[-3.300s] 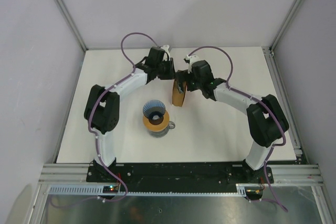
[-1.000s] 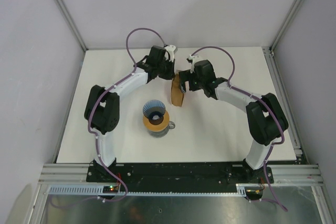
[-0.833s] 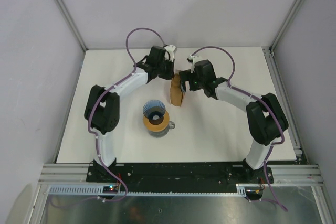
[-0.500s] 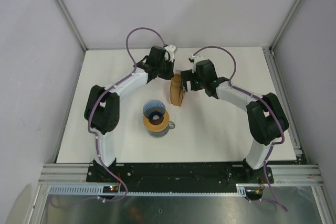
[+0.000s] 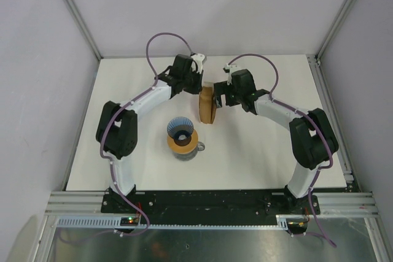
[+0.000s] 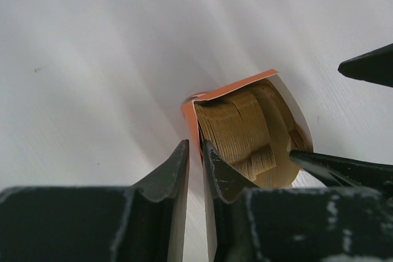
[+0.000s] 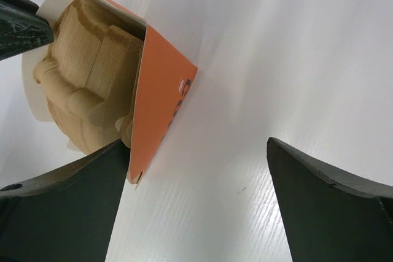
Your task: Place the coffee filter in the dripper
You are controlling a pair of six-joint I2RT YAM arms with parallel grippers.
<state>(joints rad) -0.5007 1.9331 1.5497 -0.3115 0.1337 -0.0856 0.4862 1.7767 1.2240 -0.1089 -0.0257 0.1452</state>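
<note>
The blue dripper sits on a tan-orange ring atop the glass carafe at mid table. Behind it an orange packet stands on edge, its mouth showing a stack of ribbed tan papers. No single coffee filter shows apart from that stack. My left gripper is shut on the packet's orange-and-white wall. My right gripper is open wide at the packet's other side, one finger against the papers and the orange flap, the flap between its jaws.
The white table is boxed in by pale walls and aluminium posts. Both arms bend inward and meet at the packet near the back of the table, with the carafe just in front of them.
The right gripper has drawn back slightly from the packet and stays open. The packet has shifted a little toward the back. The left gripper has closed further.
</note>
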